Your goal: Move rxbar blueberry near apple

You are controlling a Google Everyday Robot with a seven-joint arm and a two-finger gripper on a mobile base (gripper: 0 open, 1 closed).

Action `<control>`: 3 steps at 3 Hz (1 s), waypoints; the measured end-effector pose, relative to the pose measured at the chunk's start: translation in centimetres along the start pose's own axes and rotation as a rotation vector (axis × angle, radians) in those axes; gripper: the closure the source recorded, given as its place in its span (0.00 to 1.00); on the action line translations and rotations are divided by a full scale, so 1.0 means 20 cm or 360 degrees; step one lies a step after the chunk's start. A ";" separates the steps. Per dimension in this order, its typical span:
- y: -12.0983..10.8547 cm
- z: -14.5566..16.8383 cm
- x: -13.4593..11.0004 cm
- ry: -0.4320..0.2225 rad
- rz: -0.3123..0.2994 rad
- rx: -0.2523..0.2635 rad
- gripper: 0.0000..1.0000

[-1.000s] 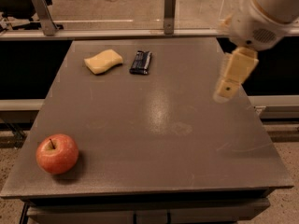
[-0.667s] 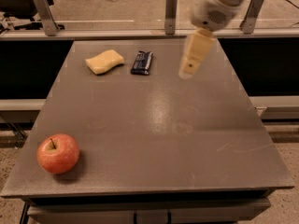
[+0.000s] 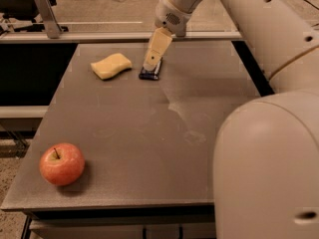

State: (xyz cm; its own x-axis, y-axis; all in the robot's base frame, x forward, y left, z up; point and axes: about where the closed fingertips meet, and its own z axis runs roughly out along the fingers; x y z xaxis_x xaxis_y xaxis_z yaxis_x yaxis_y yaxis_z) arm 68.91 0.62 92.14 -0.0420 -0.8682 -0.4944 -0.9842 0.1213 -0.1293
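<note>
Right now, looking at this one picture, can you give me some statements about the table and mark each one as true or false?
1. The tool is directly over the rxbar blueberry, at the far part of the table. True.
2. The apple sits near the front left corner of the table. True.
3. The sponge lies to the left of the bar in the picture. True.
4. The bar lies right beside the apple. False: the bar is at the far side and the apple at the near edge, well apart.
5. The sponge is stacked on top of the bar. False: it lies beside the bar, with bare table between them.
</note>
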 end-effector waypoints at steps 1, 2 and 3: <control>-0.19 0.11 -0.01 -0.0091 0.0169 0.0067 0.00; -0.21 0.13 -0.01 -0.0098 0.0187 0.0071 0.00; -0.17 0.12 0.01 -0.0085 0.0147 0.0112 0.00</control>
State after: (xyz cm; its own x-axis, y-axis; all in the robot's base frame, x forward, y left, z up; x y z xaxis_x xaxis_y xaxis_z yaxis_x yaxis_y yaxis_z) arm 72.70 1.18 90.38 -0.1208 -0.8250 -0.5521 -0.9620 0.2346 -0.1400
